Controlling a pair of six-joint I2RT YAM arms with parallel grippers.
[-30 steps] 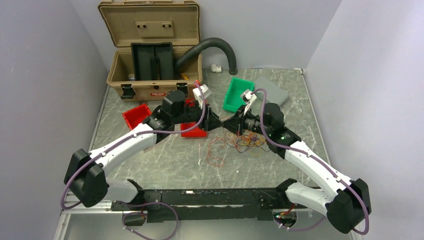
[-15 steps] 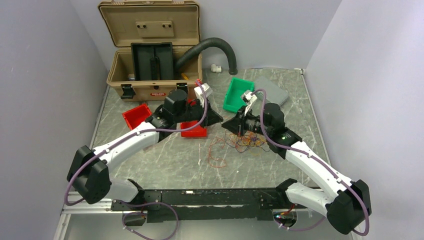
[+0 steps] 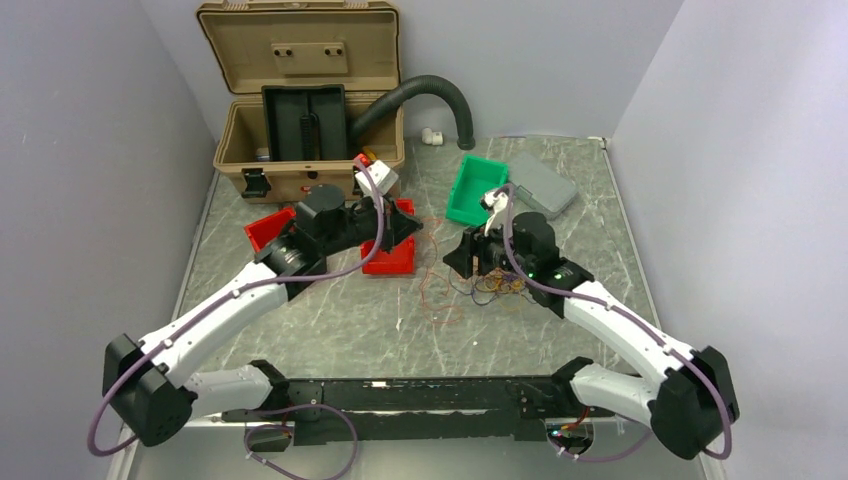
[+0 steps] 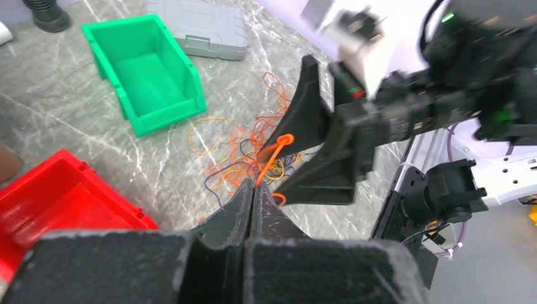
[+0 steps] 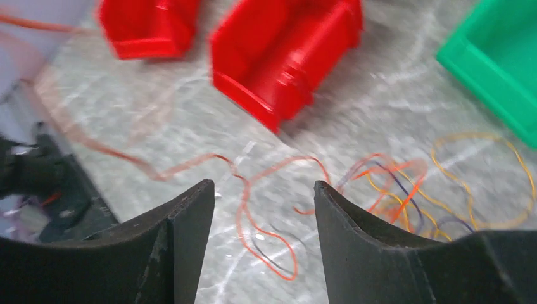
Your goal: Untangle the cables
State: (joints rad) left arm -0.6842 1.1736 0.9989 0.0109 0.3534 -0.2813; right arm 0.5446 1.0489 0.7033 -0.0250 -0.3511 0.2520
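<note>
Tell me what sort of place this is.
Probably a robotics lab test cell: a marble-look table boxed in by plain grey panels, with staged props such as a green bin and a tan case.

In the right wrist view the red bins (image 5: 285, 57) are smeared with blur and the green bin (image 5: 500, 69) is cut off by the right edge. From above, the cables (image 3: 490, 285) are too fine to tell apart, and some seem to run beneath the right gripper (image 3: 460, 262)
</note>
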